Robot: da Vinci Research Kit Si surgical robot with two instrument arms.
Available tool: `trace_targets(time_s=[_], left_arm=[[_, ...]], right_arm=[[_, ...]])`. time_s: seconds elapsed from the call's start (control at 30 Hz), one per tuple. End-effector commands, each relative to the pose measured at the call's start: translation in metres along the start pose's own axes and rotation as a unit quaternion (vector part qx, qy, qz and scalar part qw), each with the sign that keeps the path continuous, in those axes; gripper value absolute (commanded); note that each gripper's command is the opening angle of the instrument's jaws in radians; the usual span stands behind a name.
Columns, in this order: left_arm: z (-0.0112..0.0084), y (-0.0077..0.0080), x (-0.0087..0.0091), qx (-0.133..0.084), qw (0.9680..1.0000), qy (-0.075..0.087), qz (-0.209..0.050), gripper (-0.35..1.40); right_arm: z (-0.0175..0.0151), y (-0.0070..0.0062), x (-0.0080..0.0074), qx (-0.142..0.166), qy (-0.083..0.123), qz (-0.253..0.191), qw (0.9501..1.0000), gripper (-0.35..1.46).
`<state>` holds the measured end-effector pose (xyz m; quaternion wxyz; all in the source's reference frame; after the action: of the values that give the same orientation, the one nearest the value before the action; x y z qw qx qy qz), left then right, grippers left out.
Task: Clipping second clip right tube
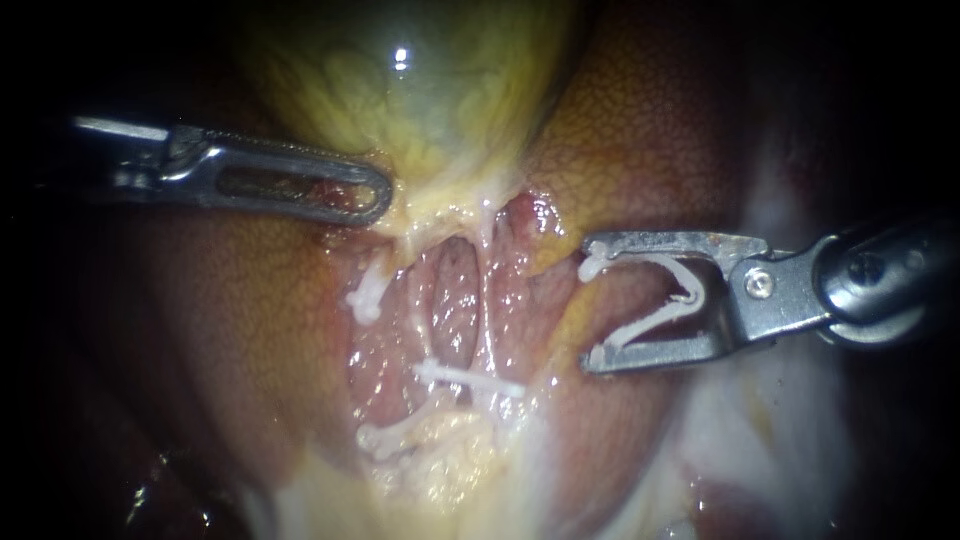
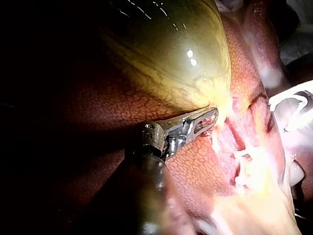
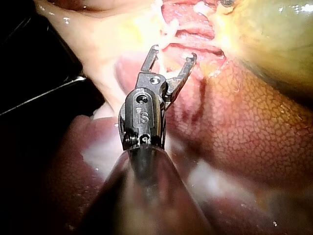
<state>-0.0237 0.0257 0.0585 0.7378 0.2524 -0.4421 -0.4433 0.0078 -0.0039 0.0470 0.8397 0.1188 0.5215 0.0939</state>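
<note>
My left instrument (image 1: 350, 195) comes in from the left, its slotted jaws shut on the yellowish lower edge of the gallbladder (image 1: 420, 90). My right instrument (image 1: 588, 312) stands to the right of the dissected window. Its jaws are spread wide and hold an open white clip (image 1: 665, 300) between them. They are clear of the right tube (image 1: 488, 300), which runs down the window as a pale strand. A white clip (image 1: 470, 378) lies closed across that tube lower down. In the right wrist view the jaws (image 3: 173, 54) point at the window just short of it.
The left tube (image 1: 425, 300) carries one white clip (image 1: 365, 297) higher up and another (image 1: 385, 435) lower down. Orange-brown liver (image 1: 650, 130) surrounds the window. The left wrist view shows my left instrument (image 2: 208, 119) under the bulging gallbladder (image 2: 171, 49).
</note>
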Motion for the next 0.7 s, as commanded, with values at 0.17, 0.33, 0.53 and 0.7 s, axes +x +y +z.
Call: trace_targets(time_s=[0.17,0.33,0.53,0.7], left_arm=[[-0.0003,0.0000,0.0000,0.001,1.0000,0.000,0.000,-0.35],[-0.0020,-0.0007,-0.0012,0.004,1.0000,0.003,-0.003,-0.35],[-0.0061,-0.0023,-0.0039,-0.007,0.9999,-0.007,-0.013,-0.35],[-0.0080,-0.0029,-0.0047,-0.010,0.9996,-0.017,-0.020,-0.35]], right_arm=[[0.0000,0.0000,0.0000,0.000,0.000,0.000,1.0000,0.50],[0.0000,0.0000,0.0000,0.000,0.000,0.000,1.0000,0.50],[0.0001,0.0000,0.0000,0.000,0.000,0.000,1.0000,0.50],[0.0002,0.0000,0.0001,-0.001,0.000,0.000,1.0000,0.50]])
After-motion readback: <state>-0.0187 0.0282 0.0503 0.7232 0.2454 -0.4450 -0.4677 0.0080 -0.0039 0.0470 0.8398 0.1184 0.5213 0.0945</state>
